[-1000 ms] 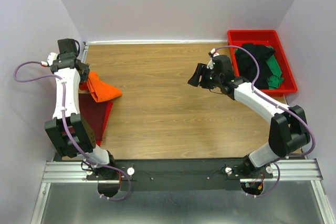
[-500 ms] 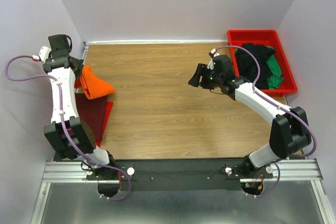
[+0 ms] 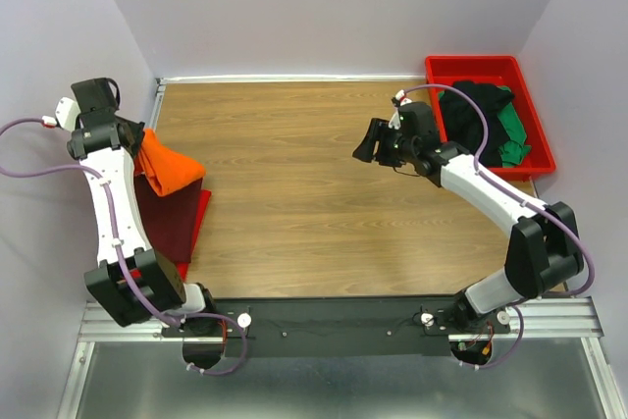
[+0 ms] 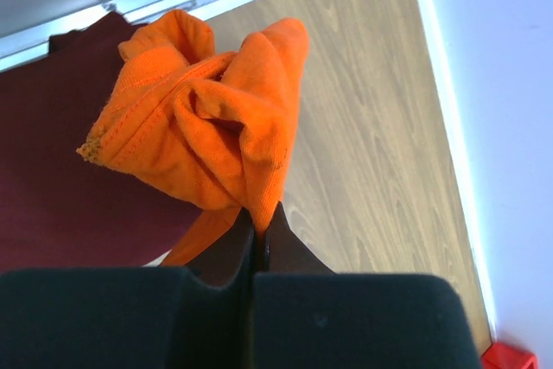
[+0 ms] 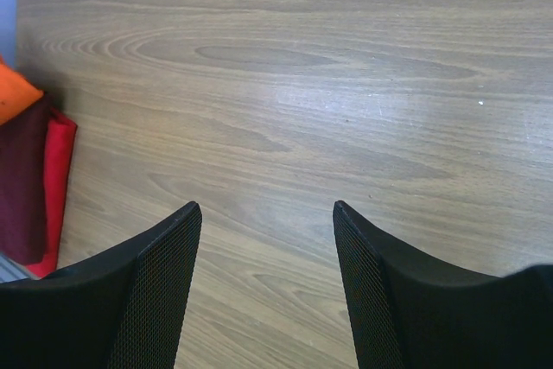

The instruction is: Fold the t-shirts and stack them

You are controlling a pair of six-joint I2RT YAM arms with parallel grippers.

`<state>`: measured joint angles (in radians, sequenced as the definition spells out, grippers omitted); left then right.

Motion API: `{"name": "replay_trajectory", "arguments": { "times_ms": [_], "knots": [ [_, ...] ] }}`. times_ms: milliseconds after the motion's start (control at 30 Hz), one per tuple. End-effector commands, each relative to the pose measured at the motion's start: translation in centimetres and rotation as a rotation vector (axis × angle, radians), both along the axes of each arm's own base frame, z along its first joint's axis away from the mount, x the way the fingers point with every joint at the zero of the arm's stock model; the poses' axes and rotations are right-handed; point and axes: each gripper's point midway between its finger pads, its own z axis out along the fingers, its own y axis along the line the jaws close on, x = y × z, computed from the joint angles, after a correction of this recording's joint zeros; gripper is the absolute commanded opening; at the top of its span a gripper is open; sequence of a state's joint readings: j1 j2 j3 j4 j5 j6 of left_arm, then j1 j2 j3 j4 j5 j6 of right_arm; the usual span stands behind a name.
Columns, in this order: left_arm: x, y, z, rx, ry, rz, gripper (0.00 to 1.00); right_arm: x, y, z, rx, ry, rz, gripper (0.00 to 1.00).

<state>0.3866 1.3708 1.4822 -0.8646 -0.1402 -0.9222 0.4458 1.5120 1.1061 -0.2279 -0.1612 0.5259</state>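
A bunched bright orange t-shirt hangs from my left gripper, which is shut on a fold of it at the table's far left. Beneath it lies a folded maroon t-shirt on top of a red t-shirt. Both also show at the left edge of the right wrist view, maroon t-shirt and red t-shirt. My right gripper hovers open over bare wood at centre right, nothing between its fingers. Black t-shirt and green t-shirt lie crumpled in the tray.
A red plastic tray sits at the back right corner. The wooden table is walled by pale panels on the left, back and right. A metal rail runs along the near edge by the arm bases.
My left arm has swung further left and carried the orange t-shirt with it, over the folded stack. The right arm has stayed still.
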Motion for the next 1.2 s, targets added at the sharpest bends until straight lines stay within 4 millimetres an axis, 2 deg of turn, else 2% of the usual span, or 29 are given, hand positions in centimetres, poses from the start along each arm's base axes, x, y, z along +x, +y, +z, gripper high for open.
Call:
{"name": "replay_trajectory", "arguments": {
  "times_ms": [0, 100, 133, 233, 267, 333, 367, 467, 500, 633, 733, 900, 967, 1000, 1033, 1067, 1133, 1167],
  "knots": [
    [-1.6, -0.1, -0.1, 0.005, 0.0, -0.002, 0.0, -0.3, 0.0, 1.6, 0.003, -0.035, 0.006, 0.7],
    [-2.8, 0.2, -1.3, 0.009, 0.03, 0.011, 0.0, -0.8, 0.1, 1.4, 0.005, -0.027, 0.019, 0.69],
    [-3.8, 0.7, -2.4, 0.014, 0.07, 0.041, 0.0, -1.2, 0.2, 1.2, 0.005, -0.022, 0.027, 0.7],
    [-6.3, 1.8, -3.8, 0.033, 0.125, 0.1, 0.0, -1.8, 0.4, 0.7, 0.005, -0.009, 0.043, 0.69],
    [-8.1, 2.6, -5.0, 0.056, 0.173, 0.149, 0.01, -2.2, 0.6, 0.4, 0.004, -0.001, 0.056, 0.7],
    [-11.1, 3.9, -6.5, 0.086, 0.255, 0.243, 0.29, -2.6, 0.8, 0.2, 0.004, 0.002, 0.069, 0.7],
    [-12.7, 3.8, -7.7, 0.092, 0.288, 0.269, 0.5, -3.0, 1.0, 0.0, 0.005, 0.009, 0.08, 0.7],
    [-15.6, 4.7, -8.6, 0.135, 0.322, 0.352, 0.69, -3.4, 1.6, -0.4, 0.002, 0.017, 0.1, 0.7],
    [-15.8, 4.7, -8.6, 0.141, 0.317, 0.355, 0.69, -3.5, 1.7, -0.5, -0.001, 0.02, 0.104, 0.7],
    [-14.8, 4.2, -7.2, 0.128, 0.24, 0.314, 0.71, -3.8, 2.0, -0.5, -0.006, 0.017, 0.112, 0.69],
    [-13.2, 3.8, -6.2, 0.137, 0.165, 0.241, 0.83, -3.8, 1.7, -0.5, -0.015, 0.007, 0.099, 0.7],
    [-9.9, 1.1, -5.1, 0.13, 0.049, 0.103, 0.84, -3.7, 1.3, -0.4, -0.024, -0.003, 0.081, 0.7],
    [-7.8, -1.8, -4.5, 0.138, 0.007, 0.013, 0.84, -3.6, 1.2, -0.1, -0.026, -0.013, 0.075, 0.7],
    [-6.7, -2.9, -4.1, 0.125, -0.016, -0.003, 0.93, -3.5, 1.0, 0.1, -0.03, -0.022, 0.065, 0.7],
    [-6.0, -4.0, -4.1, 0.117, -0.024, -0.023, 0.94, -3.4, 1.0, 0.2, -0.029, -0.024, 0.061, 0.7],
    [-4.5, -6.7, -3.8, 0.113, -0.035, -0.106, 0.94, -3.4, 0.9, 0.7, -0.027, -0.037, 0.056, 0.7],
    [-2.7, -9.5, -3.2, 0.112, -0.063, -0.184, 0.94, -3.3, 0.7, 1.2, -0.025, -0.051, 0.045, 0.7],
    [-1.1, -12.4, -2.5, 0.12, -0.098, -0.279, 0.94, -3.2, 0.4, 1.9, -0.027, -0.075, 0.029, 0.7]
  ]
}}
